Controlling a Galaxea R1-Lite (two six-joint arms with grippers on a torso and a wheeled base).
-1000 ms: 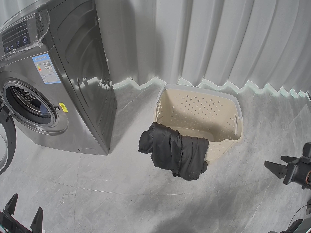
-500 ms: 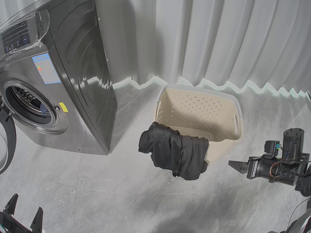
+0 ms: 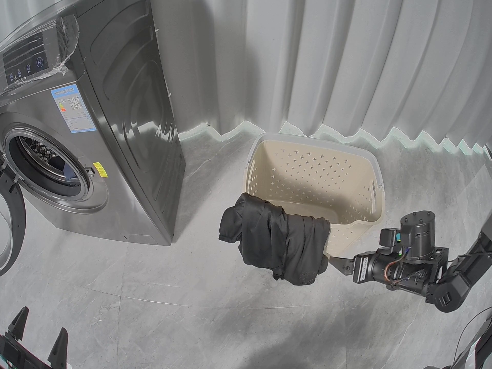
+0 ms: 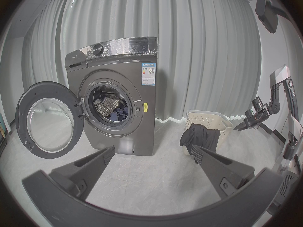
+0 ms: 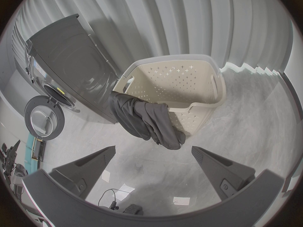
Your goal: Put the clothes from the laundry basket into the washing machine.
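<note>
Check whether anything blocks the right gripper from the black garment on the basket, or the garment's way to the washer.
Nothing visible. The right gripper, jaws open, sits beside the black garment draped over the laundry basket rim. Bare floor lies between garment and washing machine, whose door is open.

Nearly all the print is too small to read. The grey metal front-loading washing machine (image 3: 128,103) carries a blue-and-white rectangular paper label (image 3: 73,108) on its front, with illegible lines and a code square. A small yellow sticker (image 3: 100,170) sits beside the door opening. A short pale brand mark (image 4: 74,57) stands at the front's top corner, and tiny pale symbols dot the dark control panel (image 3: 25,65).
</note>
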